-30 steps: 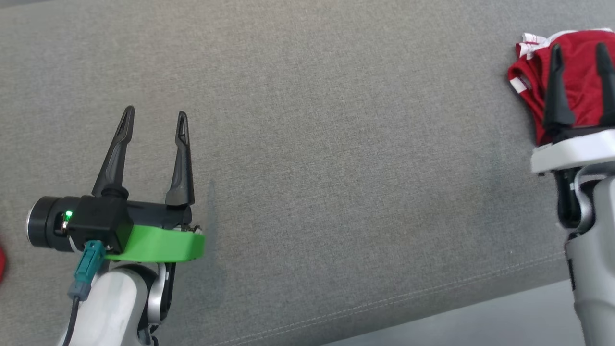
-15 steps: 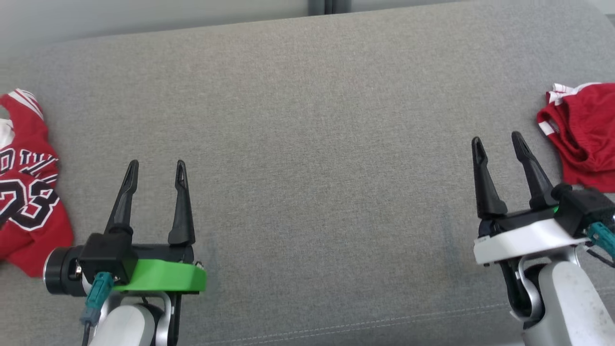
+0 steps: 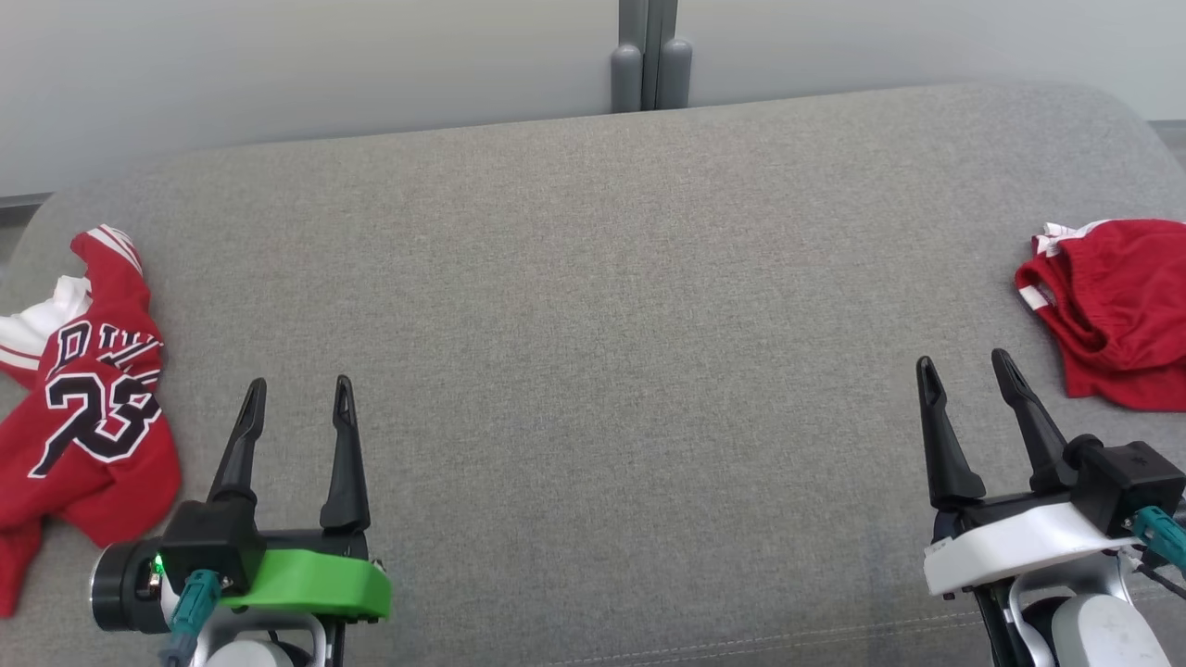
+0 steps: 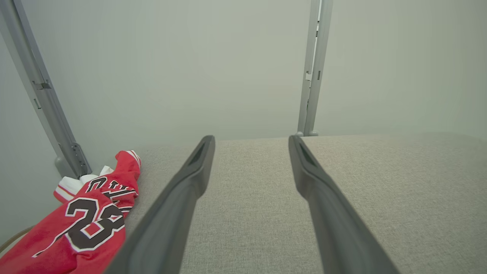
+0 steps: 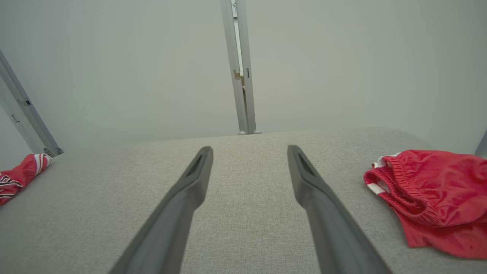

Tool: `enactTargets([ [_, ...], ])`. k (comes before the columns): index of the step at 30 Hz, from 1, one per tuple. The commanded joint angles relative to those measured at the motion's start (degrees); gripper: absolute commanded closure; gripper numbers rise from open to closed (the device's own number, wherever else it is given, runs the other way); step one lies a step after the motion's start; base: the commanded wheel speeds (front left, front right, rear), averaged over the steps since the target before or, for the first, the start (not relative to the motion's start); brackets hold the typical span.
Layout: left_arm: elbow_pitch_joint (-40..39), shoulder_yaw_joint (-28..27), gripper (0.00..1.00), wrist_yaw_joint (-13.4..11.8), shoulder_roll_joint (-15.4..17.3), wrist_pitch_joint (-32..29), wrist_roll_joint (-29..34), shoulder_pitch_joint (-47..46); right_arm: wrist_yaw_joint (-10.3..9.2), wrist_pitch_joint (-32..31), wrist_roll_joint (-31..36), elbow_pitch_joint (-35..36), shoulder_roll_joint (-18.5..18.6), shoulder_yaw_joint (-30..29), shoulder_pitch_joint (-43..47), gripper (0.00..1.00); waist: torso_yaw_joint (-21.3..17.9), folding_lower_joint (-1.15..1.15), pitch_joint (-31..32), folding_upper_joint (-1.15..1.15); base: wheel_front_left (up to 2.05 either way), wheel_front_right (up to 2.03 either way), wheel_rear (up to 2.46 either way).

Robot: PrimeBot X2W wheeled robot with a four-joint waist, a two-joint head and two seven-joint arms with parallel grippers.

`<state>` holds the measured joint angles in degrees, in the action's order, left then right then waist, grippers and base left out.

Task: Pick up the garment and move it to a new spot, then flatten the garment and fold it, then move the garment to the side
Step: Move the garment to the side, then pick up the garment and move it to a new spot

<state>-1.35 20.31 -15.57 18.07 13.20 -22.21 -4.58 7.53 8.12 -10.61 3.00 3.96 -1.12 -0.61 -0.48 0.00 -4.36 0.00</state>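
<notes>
A crumpled red jersey point(image 3: 93, 417) with white trim and black numerals lies at the left end of the grey cushion point(image 3: 602, 278). It also shows in the left wrist view point(image 4: 87, 224). A bunched pair of red shorts point(image 3: 1116, 315) with a white-striped hem lies at the right end point(image 5: 437, 190). My left gripper point(image 3: 299, 383) is open and empty, just right of the jersey and apart from it. My right gripper point(image 3: 962, 359) is open and empty too, left of the shorts. Bare cushion lies between both pairs of fingers point(image 4: 251, 138) point(image 5: 249, 148).
A pale wall with a grey vertical post point(image 3: 650, 56) stands behind the cushion's far edge. Another slanted grey post point(image 4: 42, 95) rises near the jersey. The cushion's rounded corners fall away at the far left and far right. Bare fabric spans the middle.
The head camera has tilted up, bringing the wall and the jersey into view. My right gripper has drawn back from over the shorts and now stands left of them.
</notes>
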Motion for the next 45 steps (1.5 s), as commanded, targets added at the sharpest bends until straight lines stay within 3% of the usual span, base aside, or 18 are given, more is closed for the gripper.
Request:
enactTargets([
  [1, 0.5, 0.0, 0.00, 0.4, 0.4, -0.1, -0.8, 1.2, -0.08, -0.4, 0.4, 0.5, -0.1, -0.1, 1.0, 0.00, -0.4, 0.00, 1.2, 0.00, 0.00, 0.00, 0.00],
  [12, 2.9, -0.1, 0.00, 0.8, 0.6, -0.1, -2.4, 3.7, -0.08, -2.6, 1.3, 3.0, -0.4, 0.2, 4.7, 0.00, -0.7, 0.00, 4.5, 0.00, 0.00, 0.00, 0.00],
  [39, 4.7, 0.7, 0.00, 1.0, 0.9, -0.3, -3.8, 1.9, -0.08, -2.5, 0.4, 3.1, -0.9, -0.3, 4.6, 0.00, -0.8, 0.00, 4.8, 0.00, 0.00, 0.00, 0.00],
  [45, 4.6, 1.2, 0.00, 1.2, 0.7, -0.6, -3.5, 1.0, -0.08, -2.2, 0.7, 3.3, -1.0, -0.4, 4.9, 0.00, 1.1, 0.00, 4.5, 0.00, 0.00, 0.00, 0.00],
])
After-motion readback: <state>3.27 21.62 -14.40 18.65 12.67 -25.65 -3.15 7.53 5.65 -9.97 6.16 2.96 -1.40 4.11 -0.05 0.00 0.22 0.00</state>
